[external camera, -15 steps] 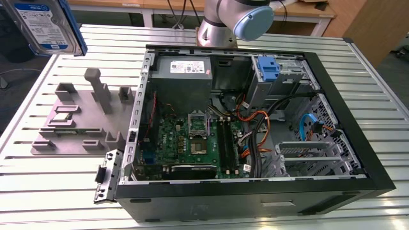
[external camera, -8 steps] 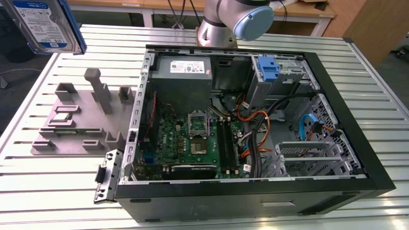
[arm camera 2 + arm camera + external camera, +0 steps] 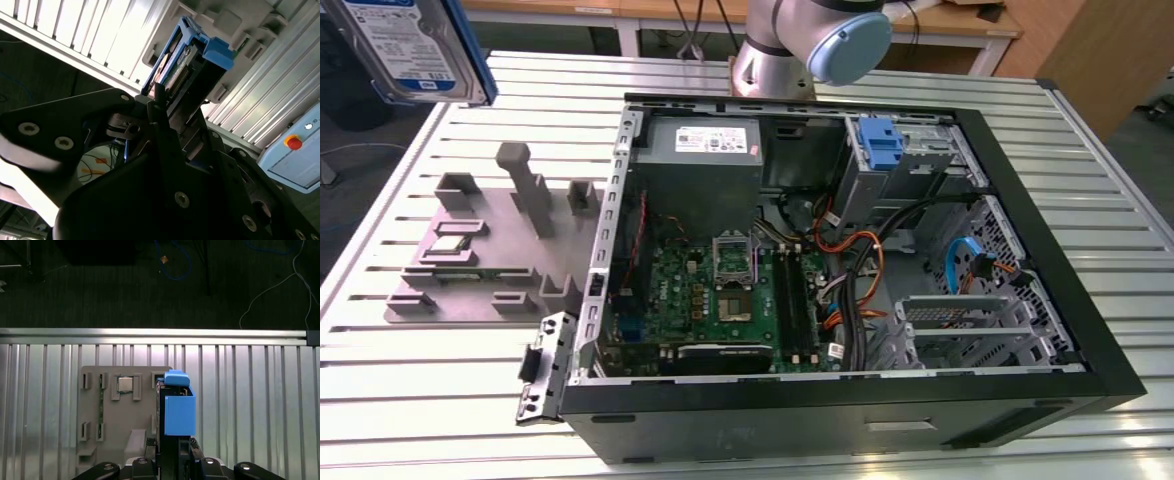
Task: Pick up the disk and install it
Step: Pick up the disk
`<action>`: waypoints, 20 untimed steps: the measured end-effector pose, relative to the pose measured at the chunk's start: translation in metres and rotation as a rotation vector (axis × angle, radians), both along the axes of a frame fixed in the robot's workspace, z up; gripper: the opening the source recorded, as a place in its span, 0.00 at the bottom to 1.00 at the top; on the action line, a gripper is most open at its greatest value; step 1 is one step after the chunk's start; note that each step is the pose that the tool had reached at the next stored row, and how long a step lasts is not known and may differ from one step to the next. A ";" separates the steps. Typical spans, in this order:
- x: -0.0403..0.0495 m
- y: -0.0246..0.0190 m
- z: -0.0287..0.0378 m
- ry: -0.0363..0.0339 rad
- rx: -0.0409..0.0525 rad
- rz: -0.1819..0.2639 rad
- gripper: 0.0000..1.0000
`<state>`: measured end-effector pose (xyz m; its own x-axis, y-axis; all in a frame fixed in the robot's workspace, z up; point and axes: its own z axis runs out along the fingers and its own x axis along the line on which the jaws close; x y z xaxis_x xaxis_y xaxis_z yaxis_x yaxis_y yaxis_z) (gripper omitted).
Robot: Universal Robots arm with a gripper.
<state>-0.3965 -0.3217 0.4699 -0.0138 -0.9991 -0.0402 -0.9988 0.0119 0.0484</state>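
End effector clamped on the disk, high above the grey fixture, well apart from the case.

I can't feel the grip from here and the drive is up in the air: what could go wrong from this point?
1. The gripper clamps the disk at one end, with most of it sticking out beyond the grasp, so it may tilt or slip.
2. Loose orange and blue cables lie beside the metal cage inside the open case; the disk could snag on them.
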 end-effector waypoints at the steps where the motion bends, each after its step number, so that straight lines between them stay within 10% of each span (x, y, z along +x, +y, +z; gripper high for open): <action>1: 0.0000 0.0000 0.0015 0.0000 0.0000 0.000 0.35; 20: 0.0008 -0.0078 0.0025 0.0001 0.0015 -0.035 0.35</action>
